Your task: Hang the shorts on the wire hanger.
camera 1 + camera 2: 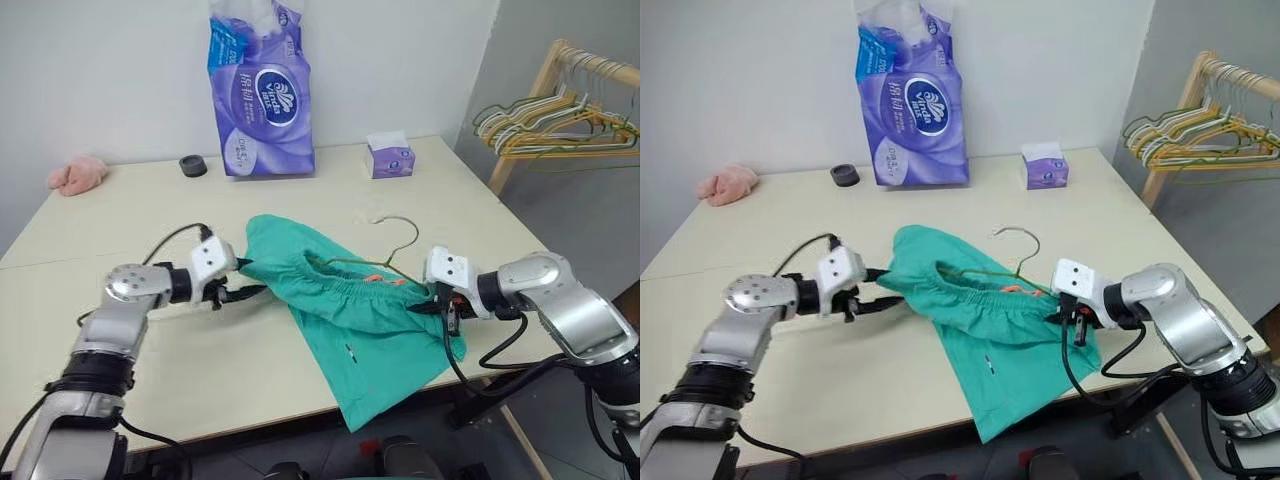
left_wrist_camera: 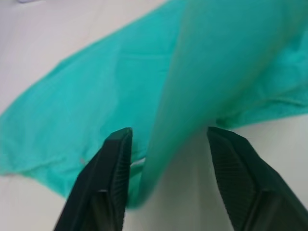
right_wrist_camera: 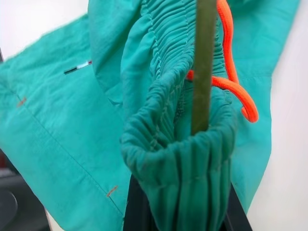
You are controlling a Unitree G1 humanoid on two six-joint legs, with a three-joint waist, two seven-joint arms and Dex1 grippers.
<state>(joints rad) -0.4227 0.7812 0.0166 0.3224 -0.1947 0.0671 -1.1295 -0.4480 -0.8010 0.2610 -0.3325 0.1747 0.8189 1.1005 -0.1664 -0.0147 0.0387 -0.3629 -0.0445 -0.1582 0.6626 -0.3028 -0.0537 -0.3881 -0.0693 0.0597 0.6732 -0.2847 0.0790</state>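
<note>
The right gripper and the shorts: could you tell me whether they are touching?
Touching. The right wrist view shows the right gripper clamped on the shorts' bunched waistband.

Shorts [image 3: 183,159] waistband bunched around wire hanger [image 3: 204,62]

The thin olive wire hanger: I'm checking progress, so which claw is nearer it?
Right. The right claw grips the teal shorts beside the hanger; the left claw stands open, farther off.

Head stereo pair looking down over table [image 1: 120,210], wrist cameras close on shorts [image 3: 72,125]
</note>
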